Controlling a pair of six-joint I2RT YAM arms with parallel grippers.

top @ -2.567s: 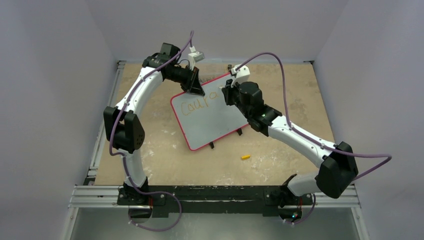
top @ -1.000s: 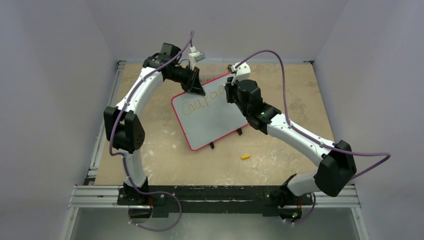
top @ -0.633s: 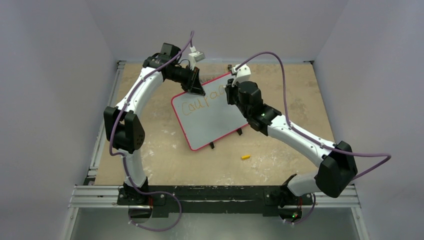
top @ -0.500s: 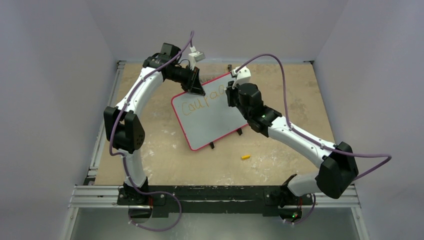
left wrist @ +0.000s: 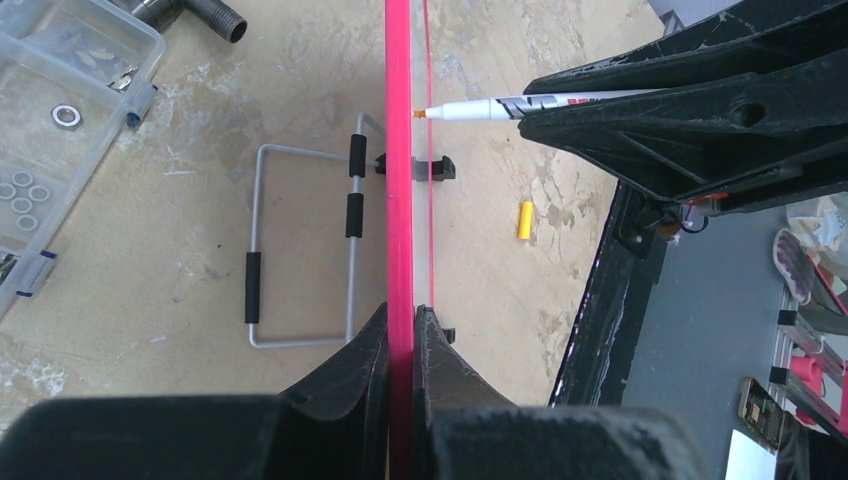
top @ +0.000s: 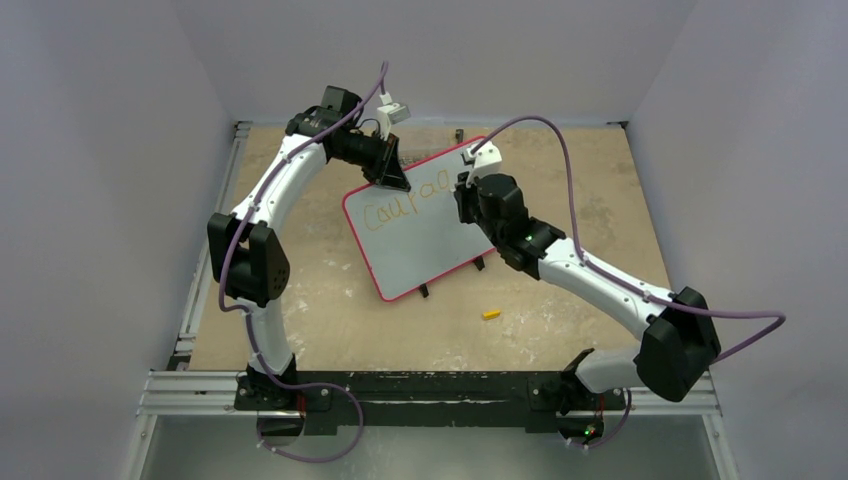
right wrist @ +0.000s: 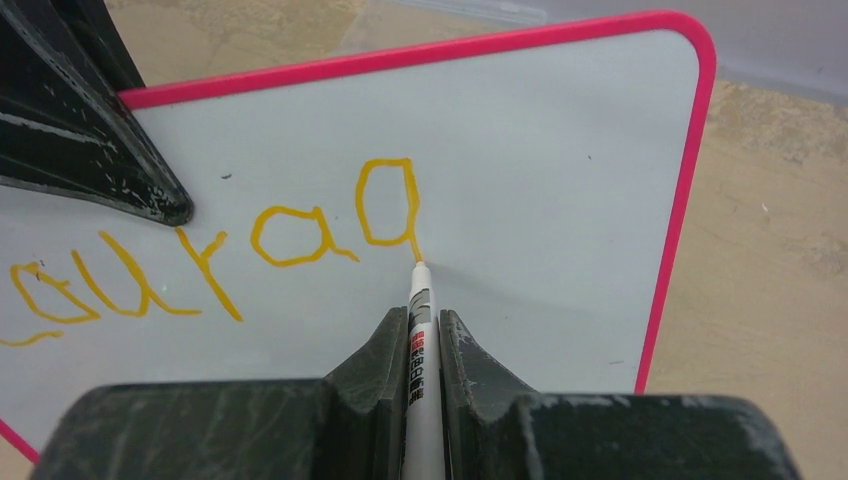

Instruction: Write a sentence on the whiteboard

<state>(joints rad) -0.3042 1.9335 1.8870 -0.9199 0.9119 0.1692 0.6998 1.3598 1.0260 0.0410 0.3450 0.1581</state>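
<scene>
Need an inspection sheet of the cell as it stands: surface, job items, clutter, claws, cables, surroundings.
Surface: tan table, scuffed, with pale smears.
Job's things: whiteboard, face blank below the writing; orange-yellow lettering reads "coura" plus a part-drawn letter; white marker, tip on the board at that letter's tail.
Clutter: yellow cap on the table near the board; clear parts box and wire stand on the board's back side.
Claws: left claw shut on the whiteboard's red rim; right claw shut on the marker.
Cables: purple cables loop over both arms, none across the board face.
Surroundings: pale grey walls; a phone and pink objects past the table edge.
</scene>
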